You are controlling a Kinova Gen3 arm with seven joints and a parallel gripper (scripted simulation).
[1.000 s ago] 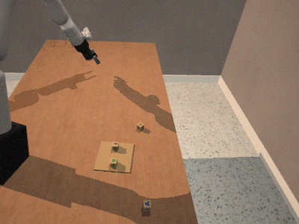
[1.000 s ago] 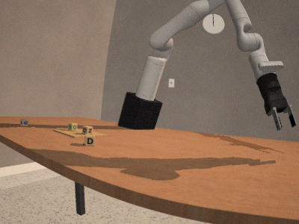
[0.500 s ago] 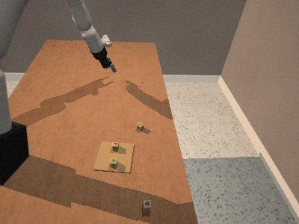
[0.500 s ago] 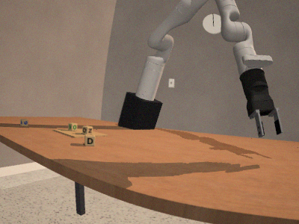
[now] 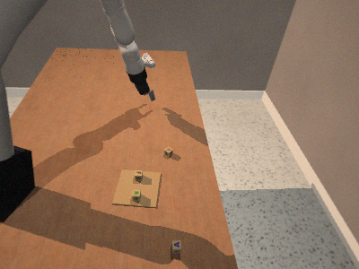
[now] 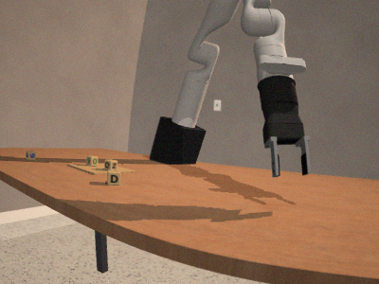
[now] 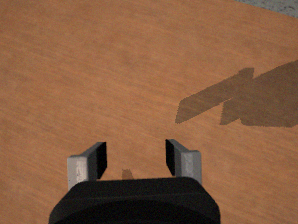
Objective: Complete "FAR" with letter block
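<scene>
A tan mat (image 5: 153, 181) (image 6: 124, 169) lies on the wooden table (image 5: 81, 99) (image 6: 199, 213) (image 7: 100, 70). Two letter blocks stand on it: one with a green letter (image 5: 135, 195) (image 6: 92, 161) and one with a dark letter (image 5: 138, 176) (image 6: 111, 165). A block with a blue A (image 5: 176, 246) (image 6: 30, 154) sits off the mat near the table's near edge. A block showing a D on its side (image 5: 168, 152) (image 6: 113, 178) sits off the mat on the far side. My gripper (image 5: 150, 95) (image 6: 289, 174) (image 7: 136, 153) is open and empty, hanging above bare table far from the mat.
The arm's black base (image 5: 15, 184) (image 6: 177, 147) stands at the table's left side. The table's right edge (image 5: 206, 148) drops to a speckled floor. The arm casts long shadows across the wood.
</scene>
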